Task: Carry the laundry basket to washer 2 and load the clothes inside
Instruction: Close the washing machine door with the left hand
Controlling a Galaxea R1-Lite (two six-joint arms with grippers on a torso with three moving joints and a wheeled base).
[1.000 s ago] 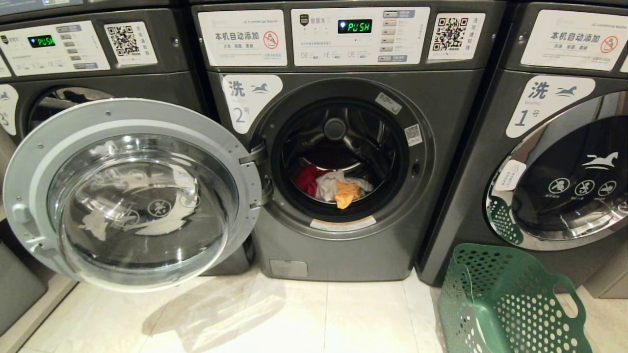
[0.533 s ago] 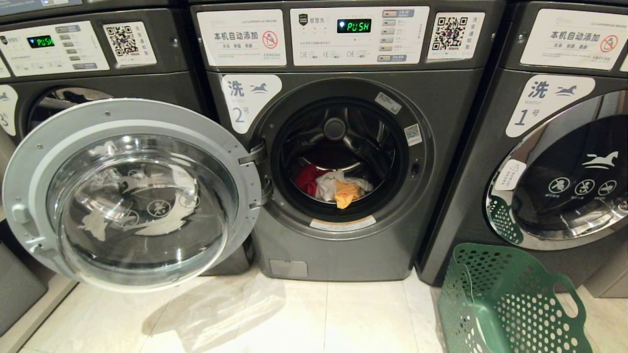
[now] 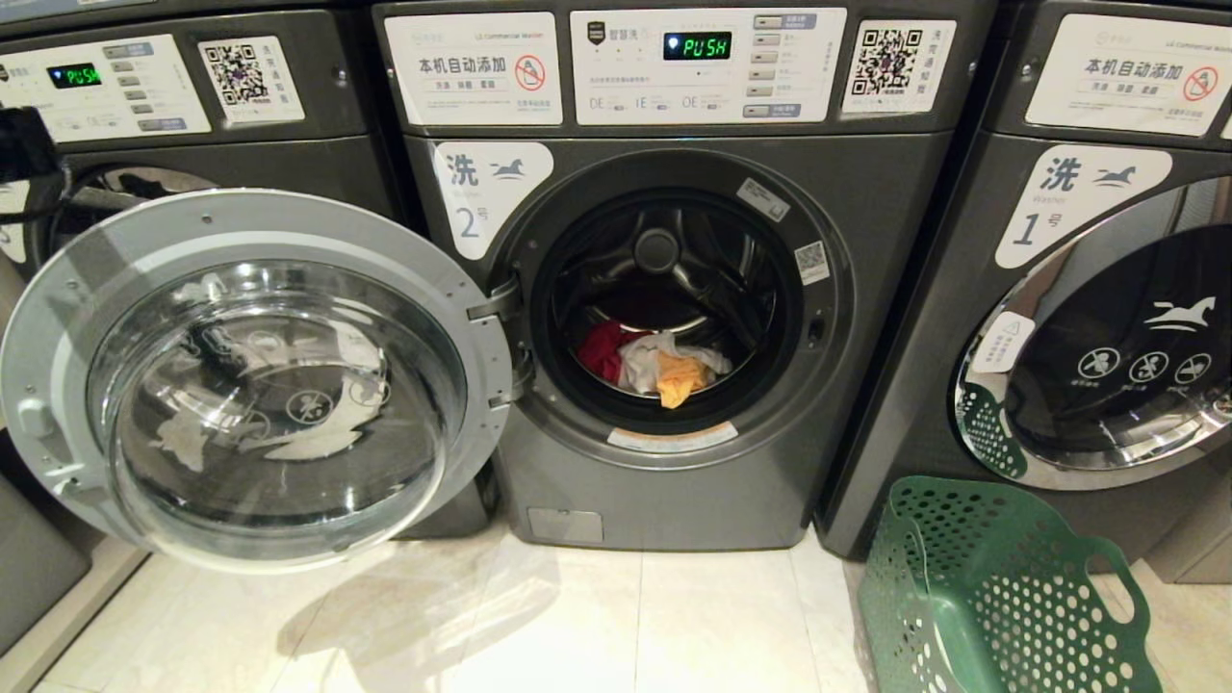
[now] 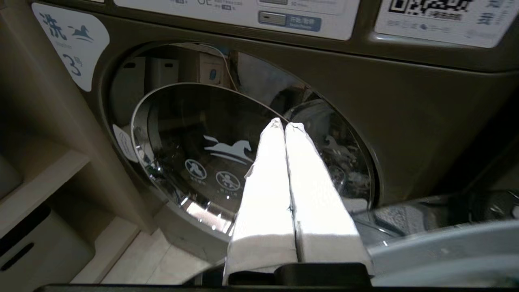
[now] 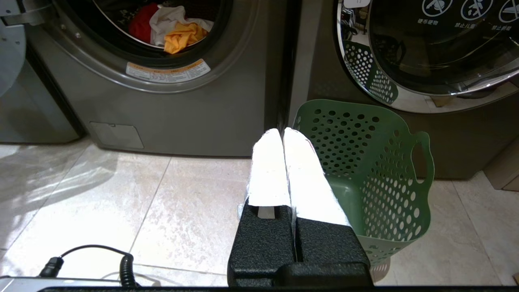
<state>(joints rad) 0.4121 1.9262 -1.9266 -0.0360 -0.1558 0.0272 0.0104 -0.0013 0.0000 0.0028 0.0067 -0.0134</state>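
A: Change since a second ago: a dark part of the left arm now shows at the upper left edge of the head view, in front of the washer marked 3; a second ago no arm was in that view. The whole picture has also shifted slightly, so the camera moved, not the machines.

B: State of the left hand point(image 4: 284, 126)?

A: Fingers pressed together, nothing between them. It hovers before washer 3's closed door point(image 4: 243, 154), just above the rim of the open door point(image 3: 255, 375) of washer 2 point(image 3: 664, 308).

B: And the clothes point(image 3: 654, 361)?

A: Inside washer 2's drum, near the front lip: red piece, white piece, yellow-orange piece on top. They have lain the same way over the last second.

B: The laundry basket point(image 3: 1001, 597)?

A: On the floor, against the foot of washer 1 point(image 3: 1107, 318), at the seam with washer 2. No garment shows in the part of its inside that I can see, though the bottom is only partly in view.

B: Right hand point(image 5: 284, 134)?

A: Closed on nothing, well above the floor point(image 5: 162, 194), its tips short of the basket.

B: Reading for the task?

A: Loading looks finished. The left arm coming up beside the open door suggests the door is to be pushed shut next. The clothes are well apart from both hands, off to the right of the left hand and beyond the door's hinge.
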